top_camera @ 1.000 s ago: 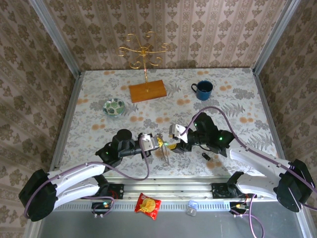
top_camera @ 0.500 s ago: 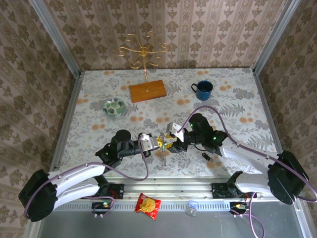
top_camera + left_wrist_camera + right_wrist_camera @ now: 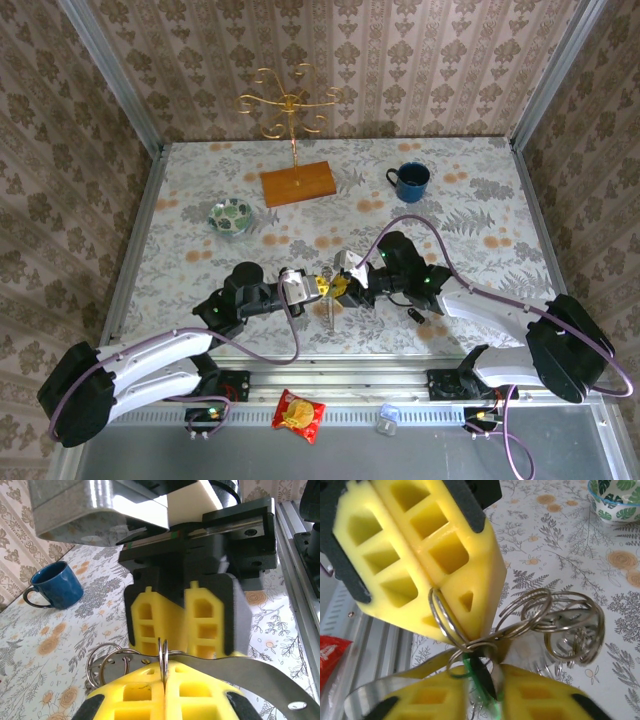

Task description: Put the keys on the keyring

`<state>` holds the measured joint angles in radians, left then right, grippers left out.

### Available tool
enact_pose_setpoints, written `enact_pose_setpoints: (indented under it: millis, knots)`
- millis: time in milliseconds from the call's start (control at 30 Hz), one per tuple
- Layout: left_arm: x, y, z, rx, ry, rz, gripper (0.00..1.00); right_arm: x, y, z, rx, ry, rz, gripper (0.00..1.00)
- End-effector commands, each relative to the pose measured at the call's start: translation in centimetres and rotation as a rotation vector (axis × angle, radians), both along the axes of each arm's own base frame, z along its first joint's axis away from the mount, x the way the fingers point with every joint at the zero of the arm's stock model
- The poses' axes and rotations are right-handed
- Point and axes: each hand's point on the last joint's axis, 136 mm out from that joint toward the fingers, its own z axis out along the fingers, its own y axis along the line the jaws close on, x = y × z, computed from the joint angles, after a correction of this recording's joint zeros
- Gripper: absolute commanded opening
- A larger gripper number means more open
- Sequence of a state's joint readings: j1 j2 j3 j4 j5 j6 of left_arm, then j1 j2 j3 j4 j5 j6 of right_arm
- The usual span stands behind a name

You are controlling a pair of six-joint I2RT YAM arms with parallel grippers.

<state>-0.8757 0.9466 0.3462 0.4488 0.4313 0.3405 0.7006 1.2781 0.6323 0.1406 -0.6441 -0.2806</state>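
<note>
My left gripper (image 3: 322, 287) (image 3: 164, 680) is shut on a thin wire ring (image 3: 163, 662) of the keyring, whose flat grey band (image 3: 250, 667) (image 3: 330, 312) runs across its fingertips. Tip to tip with it, my right gripper (image 3: 345, 285) (image 3: 487, 692) is closing on the green key (image 3: 482, 677), pressed against that ring beside the left gripper (image 3: 452, 615). The right gripper's yellow fingers (image 3: 200, 620) stand just behind the ring. A bunch of wire rings (image 3: 570, 625) (image 3: 102, 662) hangs off the band. The black key (image 3: 418, 315) lies on the table beside the right arm.
A blue mug (image 3: 411, 180) (image 3: 52, 585) stands at the back right. The green patterned bowl (image 3: 230, 216) (image 3: 615, 500) sits at the left. A gold hook stand on a wooden base (image 3: 297, 183) is at the back. A red packet (image 3: 299, 414) lies off the front edge.
My right gripper has slid left until it meets the left gripper, and its jaws have narrowed onto the green key. The left arm has held still with the ring.
</note>
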Motion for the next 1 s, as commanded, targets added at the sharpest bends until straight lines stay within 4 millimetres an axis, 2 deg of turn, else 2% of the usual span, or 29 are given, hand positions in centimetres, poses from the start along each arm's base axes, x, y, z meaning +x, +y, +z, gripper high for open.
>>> enact_pose_setpoints:
  millis: [0,33,67,433,800,967]
  knots:
    - [-0.2,0.0,1.6,-0.057,-0.028,-0.01,0.0,-0.4,0.3,0.5,0.024,0.004,0.027,0.1]
    - [-0.2,0.0,1.6,-0.055,-0.03,-0.006,0.0,-0.4,0.2,0.6,0.015,0.003,0.024,0.03]
    - [-0.1,0.0,1.5,-0.052,-0.031,-0.004,0.0,-0.4,0.1,0.7,0.008,0.005,0.02,0.0]
    - [0.3,0.2,1.1,-0.028,-0.032,0.015,0.0,0.1,-1.2,3.6,-0.048,-0.078,-0.026,0.0]
    - [0.4,0.2,0.6,0.009,-0.019,0.017,0.0,-0.2,-0.8,6.1,-0.119,-0.21,0.0,0.0]
    - [0.5,0.2,0.6,0.013,-0.017,0.021,0.0,-0.6,-0.8,5.9,-0.172,-0.25,0.02,0.0]
